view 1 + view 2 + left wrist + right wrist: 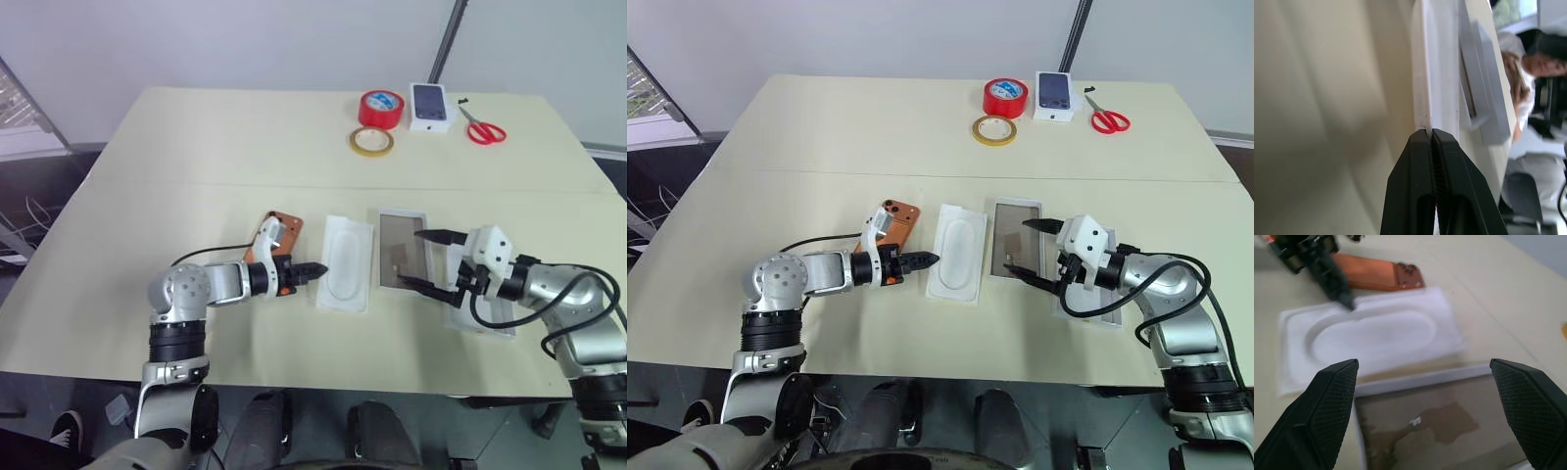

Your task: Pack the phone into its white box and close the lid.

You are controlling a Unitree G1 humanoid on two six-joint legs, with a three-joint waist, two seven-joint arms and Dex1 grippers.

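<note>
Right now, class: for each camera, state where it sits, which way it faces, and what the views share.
Left and right eye views: on the head, looking down at the table; both arms show.
Left wrist view: along the shut left gripper at the white insert's edge.
Right wrist view: between the open right gripper fingers, over the white box.
Shared: insert and white box.

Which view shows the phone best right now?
The right eye view: the phone lies nearly whole beside the left gripper. The left eye view has the arm covering more of it; the right wrist view shows it at an angle.
</note>
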